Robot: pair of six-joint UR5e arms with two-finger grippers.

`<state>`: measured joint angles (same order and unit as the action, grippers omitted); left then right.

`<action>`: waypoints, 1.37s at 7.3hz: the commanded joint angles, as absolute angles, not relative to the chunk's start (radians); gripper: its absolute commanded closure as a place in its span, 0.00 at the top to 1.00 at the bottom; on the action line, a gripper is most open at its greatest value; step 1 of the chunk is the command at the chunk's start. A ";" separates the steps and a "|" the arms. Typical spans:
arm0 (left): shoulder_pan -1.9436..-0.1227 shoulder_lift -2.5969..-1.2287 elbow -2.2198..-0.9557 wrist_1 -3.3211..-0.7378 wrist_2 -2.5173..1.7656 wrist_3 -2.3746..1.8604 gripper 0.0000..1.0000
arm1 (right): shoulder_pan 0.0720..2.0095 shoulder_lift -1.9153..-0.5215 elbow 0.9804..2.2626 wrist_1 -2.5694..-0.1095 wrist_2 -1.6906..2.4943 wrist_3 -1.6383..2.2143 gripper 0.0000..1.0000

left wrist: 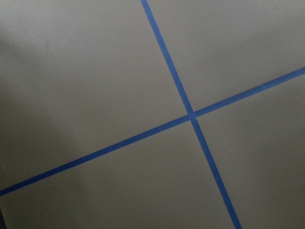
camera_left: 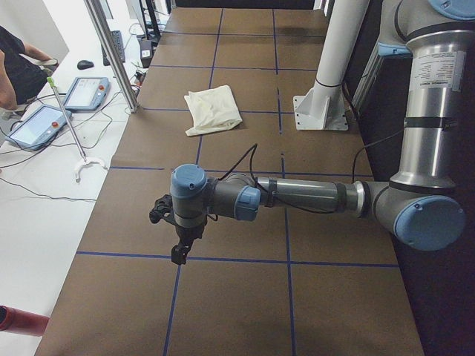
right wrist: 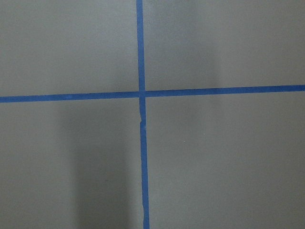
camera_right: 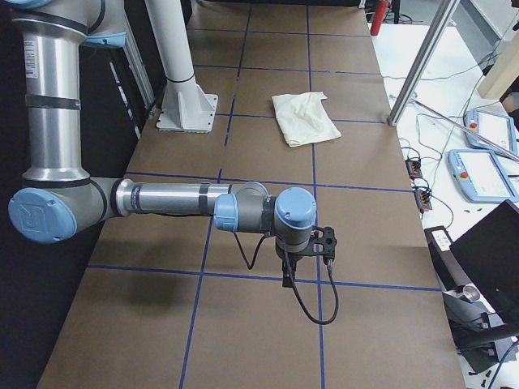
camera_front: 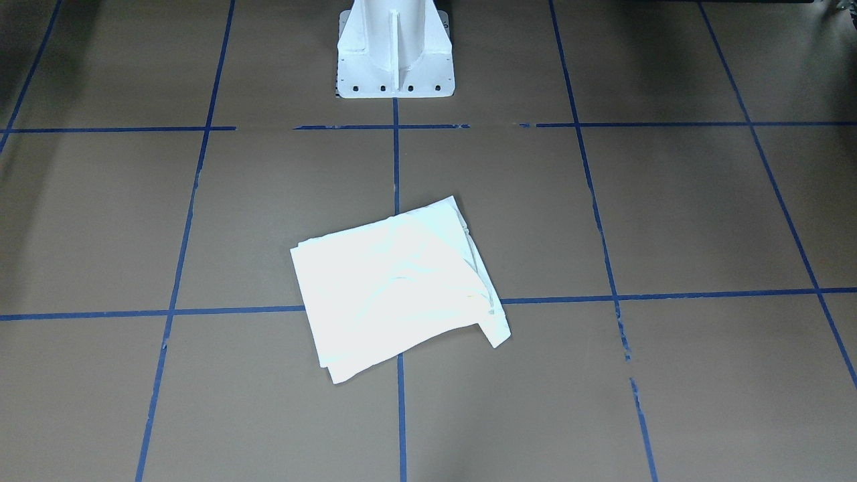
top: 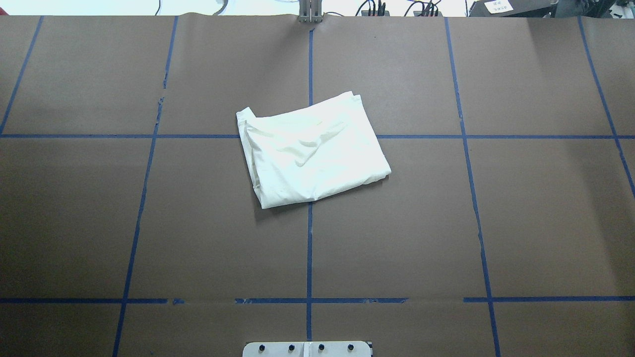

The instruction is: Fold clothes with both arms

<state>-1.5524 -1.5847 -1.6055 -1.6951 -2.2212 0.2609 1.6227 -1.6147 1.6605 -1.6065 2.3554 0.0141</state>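
Note:
The cream-white T-shirt (camera_front: 395,288) lies folded into a rough rectangle near the table's middle, plain side up, its print hidden. It also shows in the overhead view (top: 312,153) and both side views (camera_left: 213,110) (camera_right: 304,117). My left gripper (camera_left: 178,248) hangs high over bare table at my left end, far from the shirt. My right gripper (camera_right: 289,275) hangs the same way at my right end. I cannot tell whether either is open or shut. Both wrist views show only brown table and blue tape.
The white pedestal base (camera_front: 395,50) stands at the robot's side of the table (top: 307,348). Blue tape lines (top: 309,238) grid the brown table. A person (camera_left: 15,67) and teach pendants (camera_left: 85,93) (camera_right: 482,174) are beyond the far edge, by metal posts (camera_left: 111,55).

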 commanded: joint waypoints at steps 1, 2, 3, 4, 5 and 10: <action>-1.552 -1.585 -1.606 -1.695 -2.221 0.259 1.00 | 1.605 -1.614 1.651 -1.572 2.368 0.018 1.00; -1.552 -1.585 -1.606 -1.695 -2.221 0.258 1.00 | 1.603 -1.612 1.649 -1.572 2.368 0.018 1.00; -1.552 -1.585 -1.606 -1.695 -2.221 0.183 1.00 | 1.603 -1.612 1.649 -1.572 2.368 0.018 1.00; -1.552 -1.583 -1.611 -1.695 -2.223 0.069 1.00 | 1.603 -1.612 1.649 -1.572 2.370 0.018 1.00; -1.552 -1.583 -1.606 -1.697 -2.242 0.028 1.00 | 1.603 -1.612 1.651 -1.572 2.370 0.018 1.00; -1.552 -1.582 -1.609 -1.700 -2.253 0.028 1.00 | 1.603 -1.612 1.649 -1.572 2.378 0.017 1.00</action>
